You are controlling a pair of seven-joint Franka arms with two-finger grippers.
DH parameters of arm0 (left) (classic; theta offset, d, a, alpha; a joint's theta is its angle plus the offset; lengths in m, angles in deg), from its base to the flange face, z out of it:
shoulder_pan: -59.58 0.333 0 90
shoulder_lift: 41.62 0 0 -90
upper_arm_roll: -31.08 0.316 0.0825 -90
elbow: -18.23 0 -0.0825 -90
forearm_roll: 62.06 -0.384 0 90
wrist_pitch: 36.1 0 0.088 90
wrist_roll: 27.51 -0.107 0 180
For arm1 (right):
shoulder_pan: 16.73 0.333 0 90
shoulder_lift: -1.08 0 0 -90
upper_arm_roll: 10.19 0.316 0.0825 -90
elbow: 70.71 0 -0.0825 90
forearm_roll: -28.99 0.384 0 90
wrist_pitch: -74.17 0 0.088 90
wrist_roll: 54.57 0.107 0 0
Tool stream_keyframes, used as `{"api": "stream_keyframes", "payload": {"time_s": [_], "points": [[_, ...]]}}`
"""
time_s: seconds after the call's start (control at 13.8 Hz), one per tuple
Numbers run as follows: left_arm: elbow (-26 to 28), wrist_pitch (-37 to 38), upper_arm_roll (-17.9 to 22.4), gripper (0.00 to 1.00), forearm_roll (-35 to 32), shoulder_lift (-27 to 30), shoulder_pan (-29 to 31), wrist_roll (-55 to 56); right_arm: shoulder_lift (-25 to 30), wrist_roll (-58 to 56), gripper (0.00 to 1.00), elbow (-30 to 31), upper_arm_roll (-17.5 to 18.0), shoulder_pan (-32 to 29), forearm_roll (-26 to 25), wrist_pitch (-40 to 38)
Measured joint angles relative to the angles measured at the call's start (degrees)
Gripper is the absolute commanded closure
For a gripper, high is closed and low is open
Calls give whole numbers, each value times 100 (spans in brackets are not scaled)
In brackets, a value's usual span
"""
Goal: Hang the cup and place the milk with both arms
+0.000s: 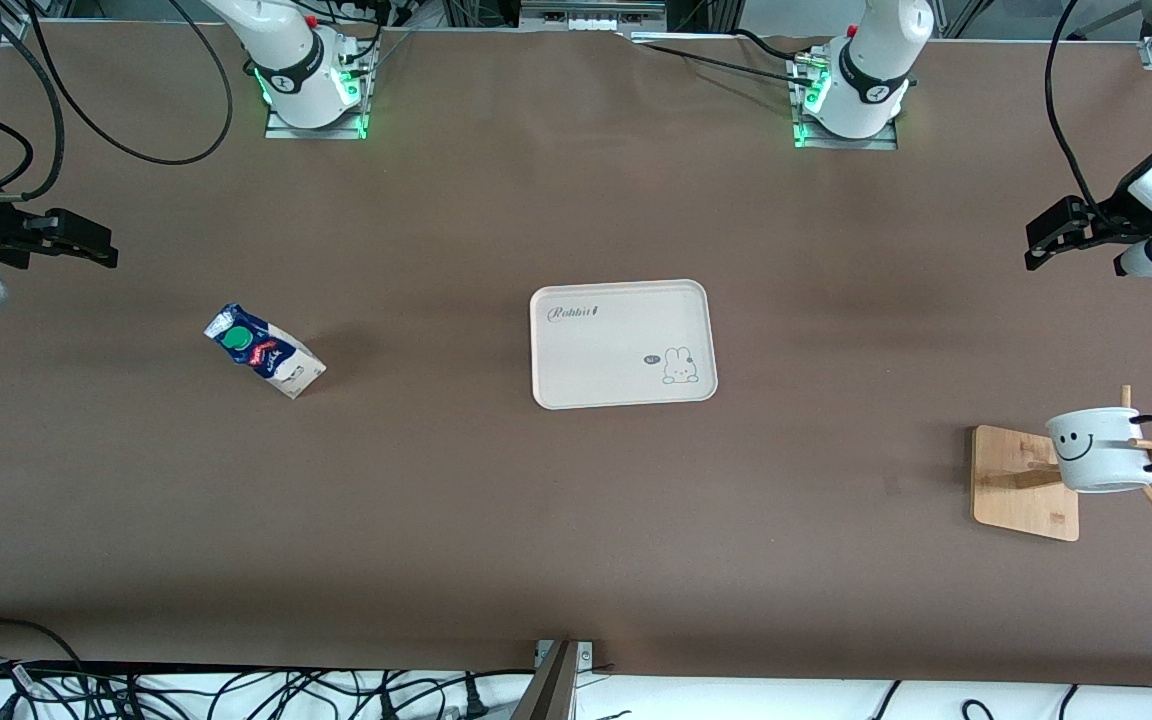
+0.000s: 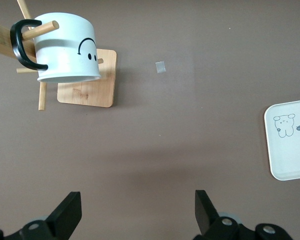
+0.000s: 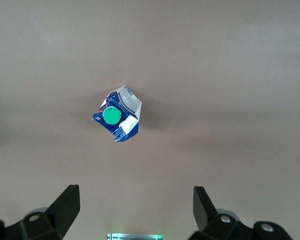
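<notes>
The cup [image 1: 1101,450], white with a black smiley, hangs by its black handle on a peg of a wooden rack [image 1: 1021,485] toward the left arm's end of the table. It also shows in the left wrist view [image 2: 65,47]. The milk [image 1: 264,350], blue and white with a green cap, stands on the table toward the right arm's end and shows from above in the right wrist view [image 3: 117,115]. My left gripper [image 1: 1041,245] [image 2: 138,210] is open and empty, raised over the table's end. My right gripper [image 1: 96,245] [image 3: 136,207] is open and empty, raised over its own end.
A white tray [image 1: 622,343] with a rabbit drawing lies at the table's middle; its edge shows in the left wrist view [image 2: 290,140]. The rack's base [image 2: 87,87] is a square wooden plate with several pegs above it. The arm bases [image 1: 311,85] stand along the table's back edge.
</notes>
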Motion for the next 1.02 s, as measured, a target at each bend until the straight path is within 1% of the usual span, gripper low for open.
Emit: {"api": "stream_keyframes", "payload": {"time_s": [0.36, 0.65, 1.02], "points": [[0, 0, 0, 0, 0, 0, 0, 0, 11, -5, 0, -5, 19, 6, 0, 3], [0, 0, 0, 0, 0, -5, 0, 0, 78, -2, 0, -184, 21, 7, 0, 22], [0, 0, 0, 0, 0, -6, 0, 0, 91, -2, 0, -209, 21, 7, 0, 22]]}}
